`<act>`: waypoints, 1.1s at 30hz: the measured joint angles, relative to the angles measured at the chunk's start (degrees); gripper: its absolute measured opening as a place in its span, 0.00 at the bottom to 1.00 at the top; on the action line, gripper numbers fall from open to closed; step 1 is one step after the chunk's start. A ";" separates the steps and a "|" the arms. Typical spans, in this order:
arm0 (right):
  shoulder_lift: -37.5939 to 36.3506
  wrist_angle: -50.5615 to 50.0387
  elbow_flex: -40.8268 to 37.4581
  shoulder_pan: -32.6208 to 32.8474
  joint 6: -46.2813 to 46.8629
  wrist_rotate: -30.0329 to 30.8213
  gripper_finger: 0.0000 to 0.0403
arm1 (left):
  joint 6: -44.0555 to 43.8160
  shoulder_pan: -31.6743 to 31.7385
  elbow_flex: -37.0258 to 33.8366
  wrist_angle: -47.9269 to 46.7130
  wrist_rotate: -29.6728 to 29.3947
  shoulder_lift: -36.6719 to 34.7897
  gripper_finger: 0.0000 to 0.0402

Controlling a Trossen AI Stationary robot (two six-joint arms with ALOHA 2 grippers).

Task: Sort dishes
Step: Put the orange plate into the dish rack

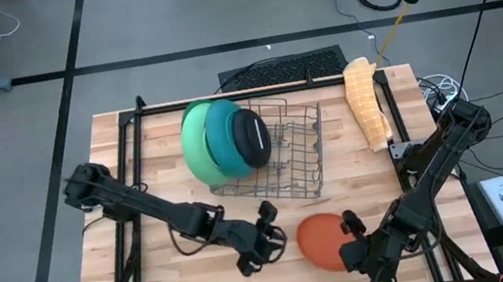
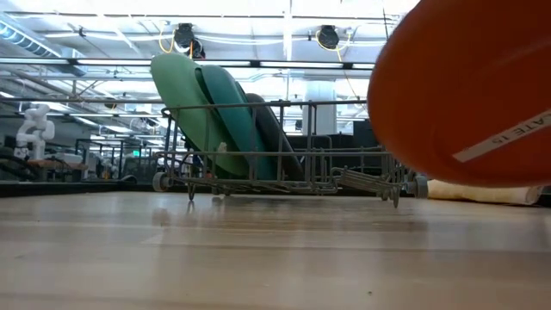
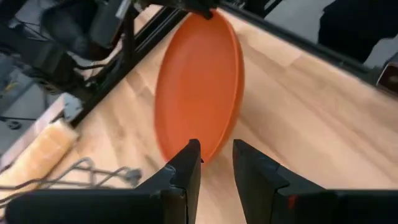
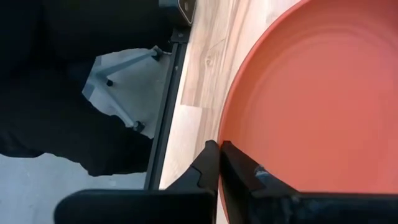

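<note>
The orange-red plate [image 1: 320, 241] hangs tilted on edge above the table's near right part, with my right gripper [image 1: 350, 234] shut on its right rim. My left gripper [image 1: 271, 231] stands just left of the plate, open. Its fingertips [image 3: 193, 155] are close before the plate's nearest rim [image 3: 208, 152] and do not touch it. In the grey wire rack [image 1: 295, 159], a light-green plate [image 1: 193, 142], a teal plate [image 1: 220, 136] and a dark round plate [image 1: 252, 139] stand on edge, leaning one against the other. My right gripper pinches the orange-red plate's rim [image 4: 225, 127] between its two fingers, one on the hollow face and one on the back. The fingers slant down from the table's near right side. The plate [image 2: 465, 86] is lifted clear of the table and tilted steeply.
A pale yellow ribbed bundle [image 1: 366, 103] lies along the table's right edge, past the rack. A black mat [image 1: 283, 68] lies behind the table's far edge. Bare wood [image 1: 171, 204] shows between the rack and my left arm.
</note>
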 joint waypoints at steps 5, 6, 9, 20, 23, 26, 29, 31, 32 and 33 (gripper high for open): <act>0.00 1.07 0.02 -0.82 -1.60 -0.07 0.00 | -1.94 1.20 0.00 2.12 1.14 2.22 0.23; 0.00 1.42 0.02 -0.98 -1.98 -0.09 0.00 | -1.97 1.43 0.00 1.95 1.35 2.43 0.23; -0.04 2.56 0.11 -1.68 -3.32 -0.17 0.00 | -2.00 2.12 0.01 1.46 3.92 3.10 0.23; -0.07 4.39 0.11 -3.86 -7.45 -0.41 0.00 | -2.23 2.36 0.04 0.49 7.31 3.34 0.23; -0.07 5.59 0.11 -4.64 -8.61 -1.47 0.00 | -3.19 2.70 0.04 -0.41 6.53 3.76 0.23; -0.09 6.07 0.11 -5.13 -9.59 -1.88 0.00 | -3.45 3.03 0.06 -0.22 7.94 3.89 0.23; -0.09 6.22 0.11 -5.66 -10.58 -1.95 0.00 | -3.44 2.88 0.05 -0.63 8.11 4.09 0.23; -0.09 6.32 0.11 -5.76 -11.16 -1.93 0.00 | -3.45 2.88 0.05 -0.66 8.28 4.23 0.23; -0.09 6.34 0.11 -5.99 -11.39 -1.90 0.00 | -3.43 2.92 0.07 -0.51 8.49 4.31 0.23; -0.09 6.38 0.11 -6.11 -11.52 -1.89 0.00 | -3.45 2.96 0.07 -0.52 8.96 4.37 0.23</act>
